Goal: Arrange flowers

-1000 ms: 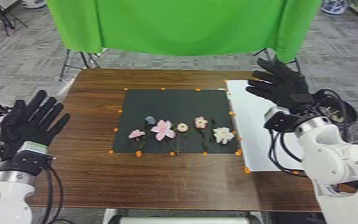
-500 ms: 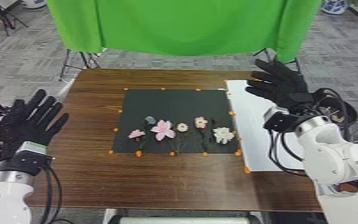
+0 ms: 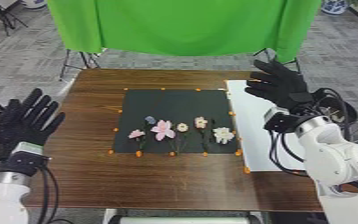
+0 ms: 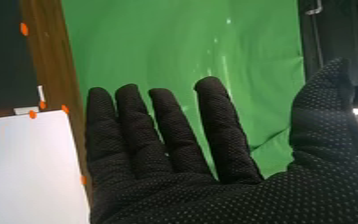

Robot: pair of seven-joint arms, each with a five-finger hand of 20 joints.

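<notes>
Flowers [image 3: 163, 131]: between the hands' fingers; stems seemingly run near-far, blooms farthest.
Left hand [image 3: 20, 127]: fingers apart.
Right hand [image 3: 289, 90]: fingers apart.

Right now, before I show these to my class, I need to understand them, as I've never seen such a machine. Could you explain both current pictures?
This is a robot with two white arms, each ending in a black-gloved hand. One picture comes from its head, looking down at a brown wooden table. The other comes from the right wrist, so the right hand looms close, before a green cloth.

On the table lie a dark sheet with a row of flowers, including a large pink flower and a white flower, and a white sheet beside it. The left hand is off to the left. Both hands are open and hold nothing.
</notes>
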